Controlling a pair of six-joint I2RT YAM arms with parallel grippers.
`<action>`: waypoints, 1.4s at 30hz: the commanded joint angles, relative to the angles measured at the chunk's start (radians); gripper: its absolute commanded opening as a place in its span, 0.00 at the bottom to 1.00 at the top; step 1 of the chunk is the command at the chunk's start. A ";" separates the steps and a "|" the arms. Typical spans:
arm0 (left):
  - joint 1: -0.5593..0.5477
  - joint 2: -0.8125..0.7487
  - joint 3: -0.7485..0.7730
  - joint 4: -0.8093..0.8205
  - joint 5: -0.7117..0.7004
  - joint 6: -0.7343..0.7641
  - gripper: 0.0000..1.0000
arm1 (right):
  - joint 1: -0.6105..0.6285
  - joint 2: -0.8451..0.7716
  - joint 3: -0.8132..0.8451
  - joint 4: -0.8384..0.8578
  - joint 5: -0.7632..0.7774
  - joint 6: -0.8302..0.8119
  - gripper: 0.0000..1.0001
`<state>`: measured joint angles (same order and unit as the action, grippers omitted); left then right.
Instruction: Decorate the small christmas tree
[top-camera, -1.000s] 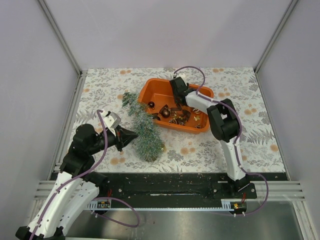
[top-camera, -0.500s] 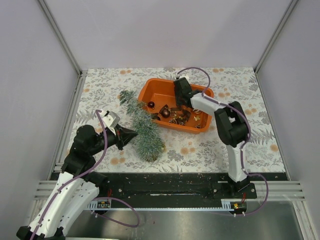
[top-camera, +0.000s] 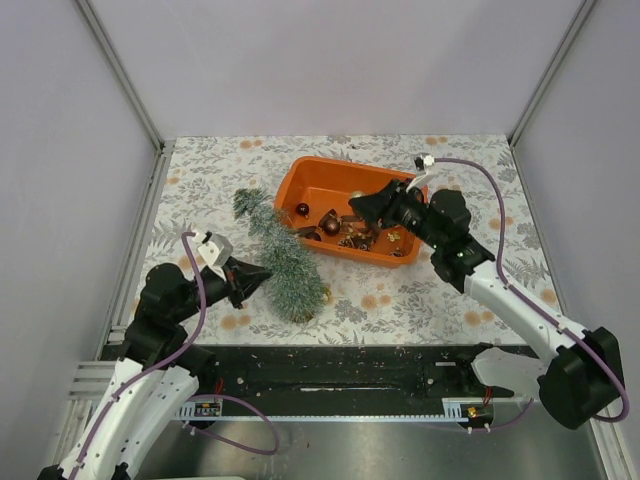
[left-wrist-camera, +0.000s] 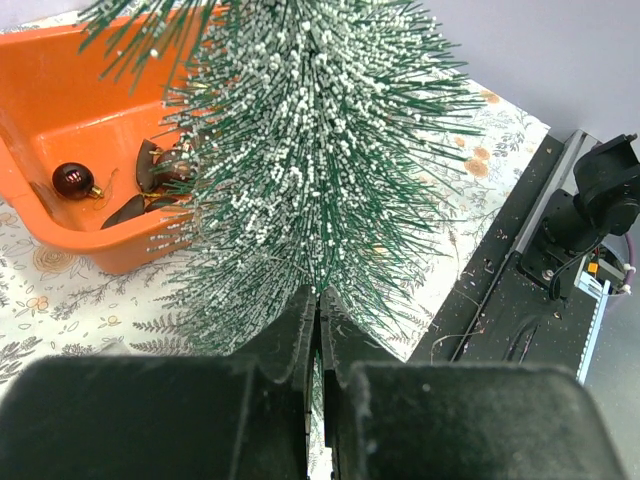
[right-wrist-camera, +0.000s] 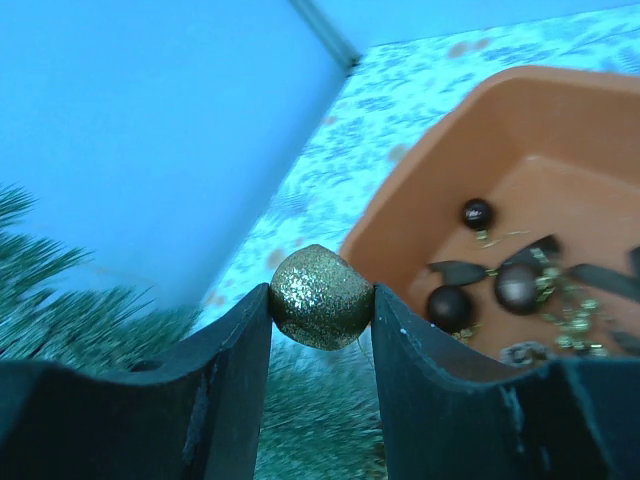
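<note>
the tree (top-camera: 283, 258) slants across the desk (top-camera: 500, 290) just left of the orange tray (top-camera: 330, 161), with its tip far-left and its wide base near. the left tool (top-camera: 265, 276) is pinched narrow on needles low on the tree. the right tool (top-camera: 358, 204) hangs over the tray, holding a gold bauble (right-wrist-camera: 321, 297) between its fingers, with dark baubles (top-camera: 302, 209) lying in the tray.
</note>
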<state>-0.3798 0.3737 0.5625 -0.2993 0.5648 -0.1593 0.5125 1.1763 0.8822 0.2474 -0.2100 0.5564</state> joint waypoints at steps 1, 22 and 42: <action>0.005 -0.016 0.026 0.061 0.000 -0.022 0.03 | 0.001 -0.066 -0.094 0.193 -0.227 0.191 0.27; 0.007 0.149 0.083 0.241 0.090 -0.006 0.03 | 0.003 -0.032 -0.198 0.538 -0.448 0.401 0.24; 0.007 0.067 -0.021 0.132 0.069 0.056 0.02 | 0.087 0.057 -0.298 0.814 -0.414 0.533 0.22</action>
<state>-0.3782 0.4538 0.5564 -0.1997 0.6250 -0.1299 0.5762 1.2289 0.5980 0.9497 -0.6300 1.0622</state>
